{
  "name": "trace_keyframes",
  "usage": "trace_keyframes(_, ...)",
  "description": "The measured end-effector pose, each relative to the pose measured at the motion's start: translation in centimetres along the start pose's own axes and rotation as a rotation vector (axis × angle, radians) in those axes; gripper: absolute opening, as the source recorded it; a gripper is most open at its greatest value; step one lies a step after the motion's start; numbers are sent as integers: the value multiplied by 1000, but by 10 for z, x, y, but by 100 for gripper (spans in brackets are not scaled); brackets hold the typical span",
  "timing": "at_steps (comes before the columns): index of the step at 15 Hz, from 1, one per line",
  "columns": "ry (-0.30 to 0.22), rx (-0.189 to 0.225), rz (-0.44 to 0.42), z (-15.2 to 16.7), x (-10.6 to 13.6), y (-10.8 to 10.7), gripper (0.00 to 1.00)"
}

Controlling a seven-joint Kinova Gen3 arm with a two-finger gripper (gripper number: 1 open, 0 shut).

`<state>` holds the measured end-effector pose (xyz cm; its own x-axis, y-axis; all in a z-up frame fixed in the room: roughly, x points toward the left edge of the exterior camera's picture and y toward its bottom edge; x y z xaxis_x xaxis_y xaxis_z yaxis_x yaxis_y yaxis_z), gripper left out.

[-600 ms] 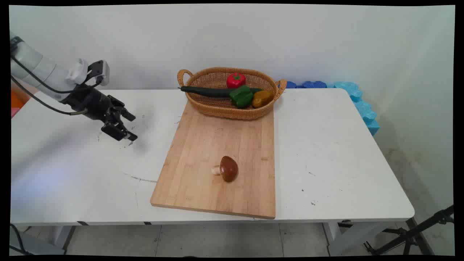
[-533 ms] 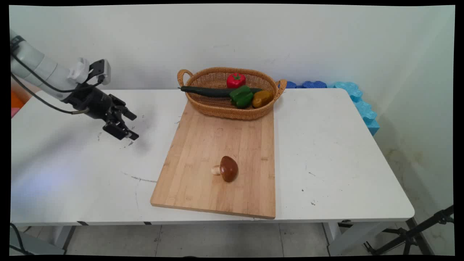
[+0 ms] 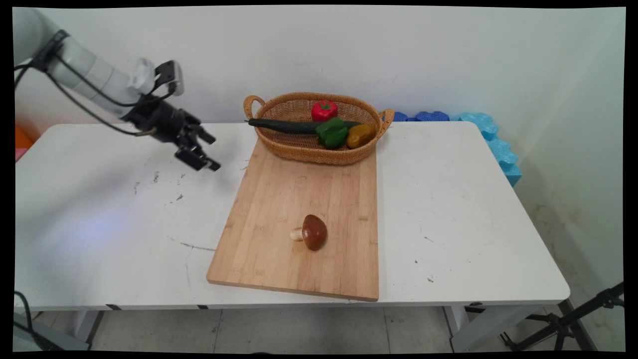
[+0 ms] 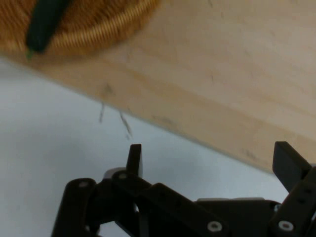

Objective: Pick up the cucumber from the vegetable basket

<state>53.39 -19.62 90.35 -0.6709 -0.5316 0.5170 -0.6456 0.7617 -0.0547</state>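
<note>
While hovering over the table [image 3: 99, 209], tool [image 3: 205, 152] wide open, empty, near wooden board [image 3: 299, 199], wicker basket [image 3: 319, 149]

My white table [image 3: 473, 214] stands by a plain white wall [image 3: 448, 55]. The floor [image 3: 299, 331] looks like grey tiles, maybe.

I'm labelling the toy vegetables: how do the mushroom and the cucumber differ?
The mushroom is brown and rounded, with a pale stem; the cucumber is dark green, long and thin. The mushroom lies alone on the wooden cutting board; the cucumber lies in the wicker basket, its tip poking over the left rim, beside a green pepper. Both lie on their sides, and the end effector touches neither.
</note>
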Motion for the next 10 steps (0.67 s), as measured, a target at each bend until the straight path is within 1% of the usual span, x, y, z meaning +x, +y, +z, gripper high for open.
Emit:
trace_keyframes(3,34,19,44,14,33,-10,100)
trace_keyframes(7,68,54,107,37,75,-26,100)
trace_keyframes(10,82,76,144,55,99,-35,100)
